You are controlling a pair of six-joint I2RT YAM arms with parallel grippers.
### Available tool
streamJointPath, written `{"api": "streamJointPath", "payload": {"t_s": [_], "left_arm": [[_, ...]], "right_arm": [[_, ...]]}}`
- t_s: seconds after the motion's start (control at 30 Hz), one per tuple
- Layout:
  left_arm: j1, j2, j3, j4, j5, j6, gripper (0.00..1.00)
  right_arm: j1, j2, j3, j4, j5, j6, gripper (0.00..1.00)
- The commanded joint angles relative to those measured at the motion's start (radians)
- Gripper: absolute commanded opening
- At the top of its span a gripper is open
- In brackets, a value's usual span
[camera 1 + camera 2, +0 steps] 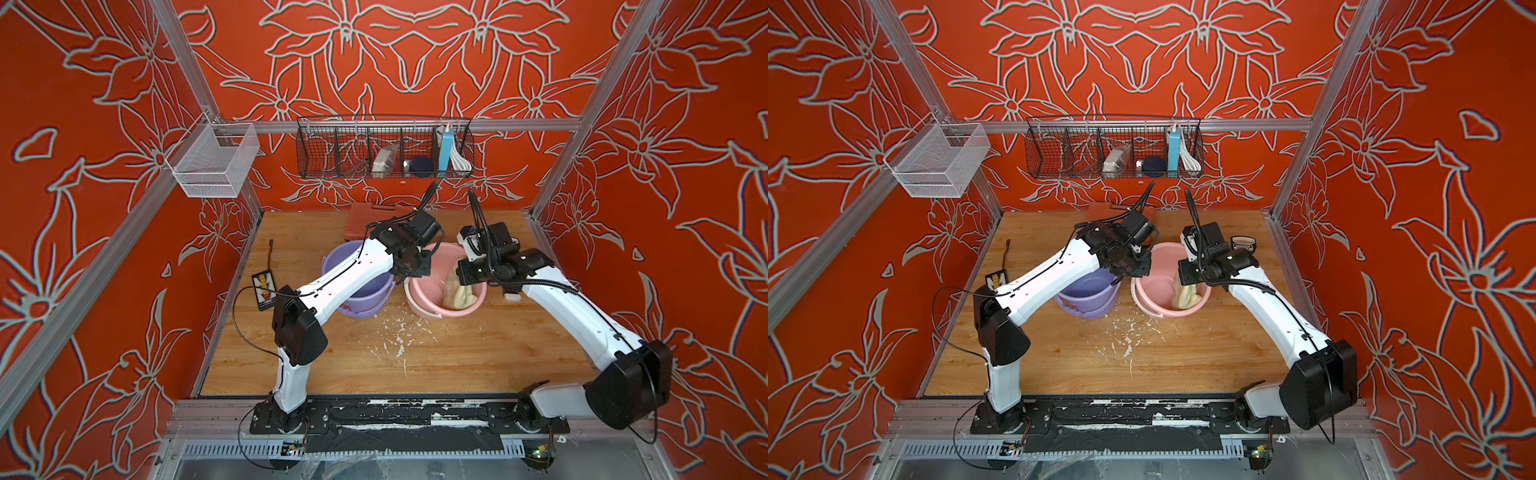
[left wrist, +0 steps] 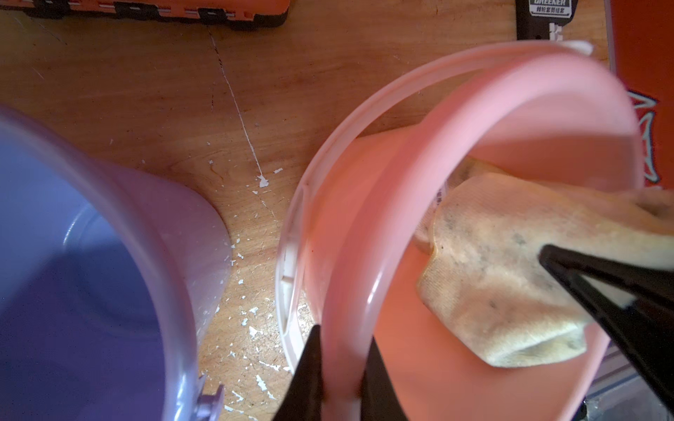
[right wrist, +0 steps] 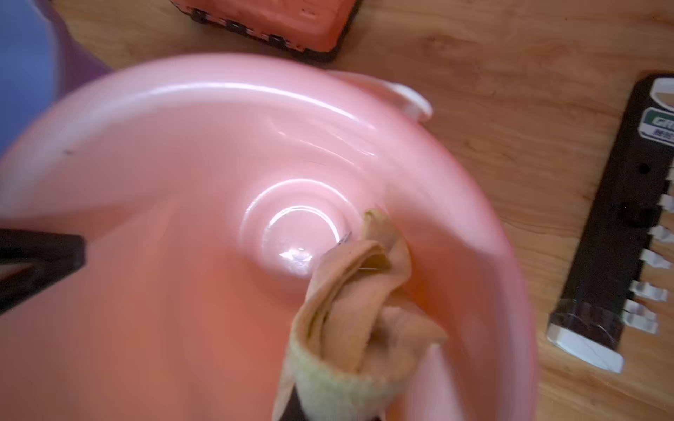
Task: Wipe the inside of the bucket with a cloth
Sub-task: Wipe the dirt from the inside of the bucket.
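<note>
Left wrist view: cloth (image 2: 503,269) inside pink bucket (image 2: 368,233)

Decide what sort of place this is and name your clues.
Probably a robot test booth, not a home: aluminium frame holding printed red floral walls, two arms bolted to a rail beside a wooden tabletop.

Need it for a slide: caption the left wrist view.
Left tool grips the pink bucket rim; right tool holds the stained cloth inside.
</note>
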State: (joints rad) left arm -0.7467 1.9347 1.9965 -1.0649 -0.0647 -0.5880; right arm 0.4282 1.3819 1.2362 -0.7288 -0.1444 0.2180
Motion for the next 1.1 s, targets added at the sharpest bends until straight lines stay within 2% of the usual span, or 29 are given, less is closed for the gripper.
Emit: {"api": "streamJointPath", "payload": {"t_s": [0.0,0.33,0.5,0.77,0.87,1.07], "left_arm": [[0.009,-0.005,0.051,-0.014,0.047,-0.004,0.0],[0.033,0.05,0.067,0.012,0.189,-0.021,0.0],[0.054,0.09,0.085,0.008,0.247,-0.024,0.0],[0.066,0.103,0.083,0.009,0.254,-0.024,0.0],[0.077,0.103,0.078,0.012,0.25,-0.032,0.0],[0.081,0.083,0.034,0.046,0.298,-0.043,0.0]], "right_arm": [[0.033,0.035,0.022,-0.08,0.157,-0.04,0.0],[0.067,0.104,0.005,-0.083,0.283,-0.057,0.0],[0.078,0.137,0.005,-0.092,0.286,-0.084,0.0],[0.093,0.207,-0.008,-0.101,0.309,-0.073,0.0],[0.093,0.186,-0.044,-0.066,0.3,-0.062,0.0],[0.092,0.243,-0.041,-0.054,0.414,-0.024,0.0]]}}
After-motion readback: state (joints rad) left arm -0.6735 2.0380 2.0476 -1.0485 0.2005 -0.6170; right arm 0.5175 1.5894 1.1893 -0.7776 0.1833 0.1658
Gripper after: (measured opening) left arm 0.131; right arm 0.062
